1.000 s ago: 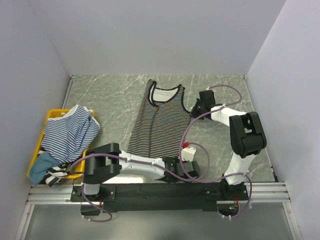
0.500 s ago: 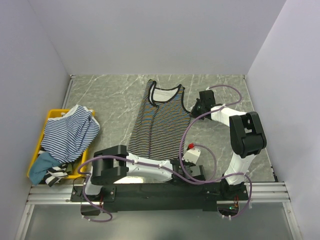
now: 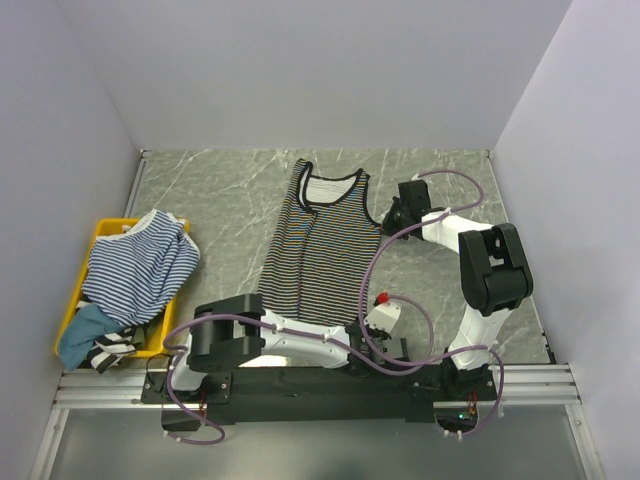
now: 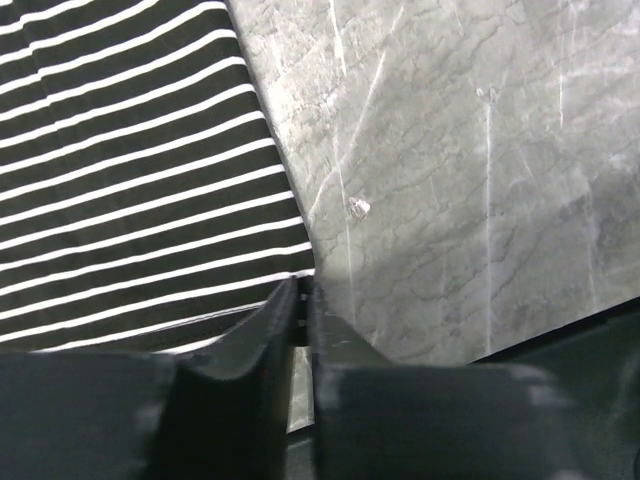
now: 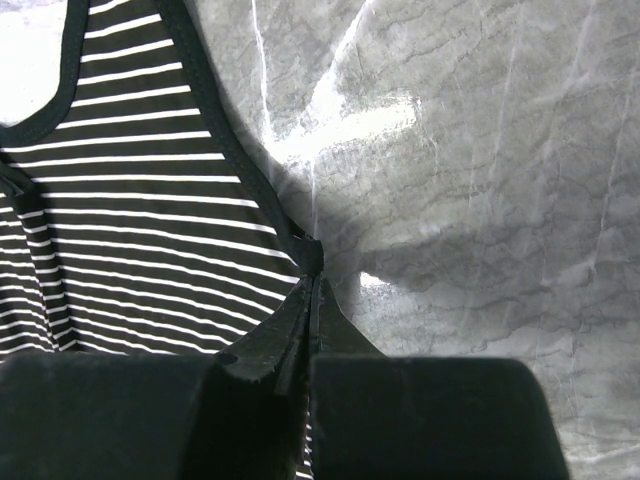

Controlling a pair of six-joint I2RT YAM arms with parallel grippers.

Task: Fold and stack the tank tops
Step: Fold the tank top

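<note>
Grey marbled table (image 3: 220, 190), boxed in by pale walls at 9, 12 and 3 o'clock. At 6 o'clock, bolted to a black rail, the two arms: left arm (image 3: 300, 345) bent low along the near edge, right arm (image 3: 490, 270) reaching toward 1 o'clock. In the middle of the table, left side folded inward lengthwise, the black-and-white tank top (image 3: 320, 250), neck toward 12 o'clock, hem toward 6. At 8 o'clock, by the left wall, a yellow bin (image 3: 103, 229) heaped with the blue-and-white tank top (image 3: 140, 265) and more crumpled cloth beneath it, spilling over the rim. At the part-folded top's 5 o'clock hem corner, left gripper (image 4: 303, 287), fingers drawn almost together with only a sliver between, nipping that corner against the table. At its 2 o'clock side, just below the armhole, right gripper (image 5: 310, 280), fingers pressed tight together, pinching the black trim where the cloth puckers.
</note>
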